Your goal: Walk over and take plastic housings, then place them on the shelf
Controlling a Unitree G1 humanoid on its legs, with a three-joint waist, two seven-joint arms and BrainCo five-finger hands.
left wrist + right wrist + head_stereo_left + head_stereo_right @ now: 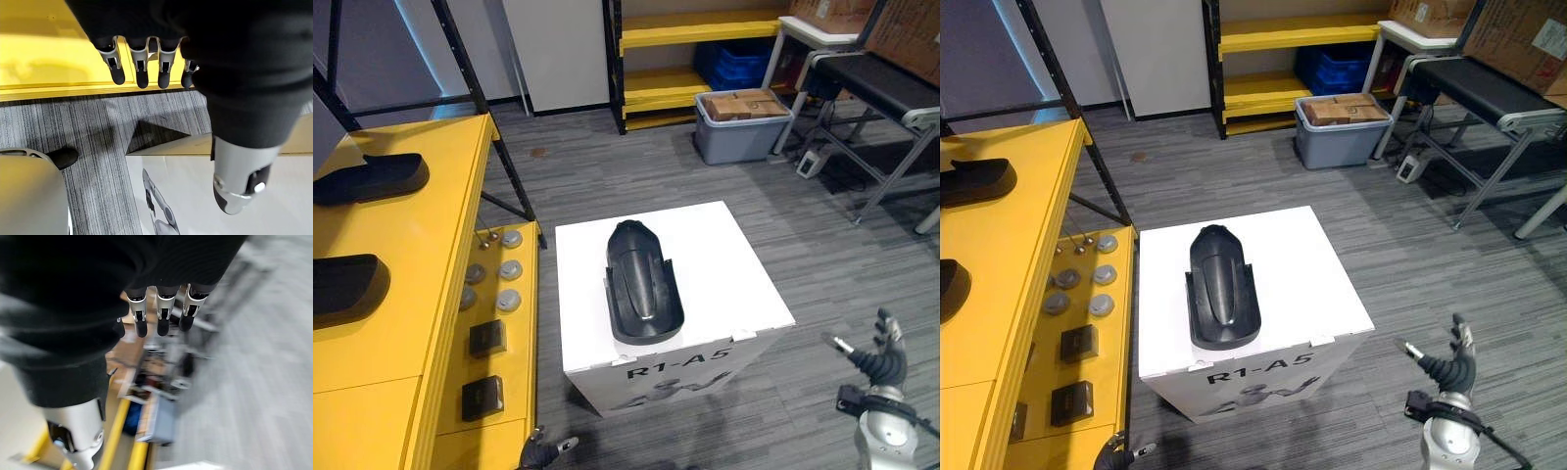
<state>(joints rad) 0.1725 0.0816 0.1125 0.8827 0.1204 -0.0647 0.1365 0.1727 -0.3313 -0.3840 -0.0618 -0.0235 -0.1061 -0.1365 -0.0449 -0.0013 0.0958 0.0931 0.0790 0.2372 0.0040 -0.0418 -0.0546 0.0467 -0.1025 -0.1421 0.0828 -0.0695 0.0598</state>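
while housing (644, 284) lies on box (749, 284), right hand (881, 360) hangs well apart.

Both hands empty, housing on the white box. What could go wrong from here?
1. The left hand hangs low in the gap between the white box and the yellow shelf; lifting it may catch either edge.
2. The housing looks long and glossy; a one-handed grip by the right hand may slip.
3. The shelf already holds two other housings; careless placement could bump them.
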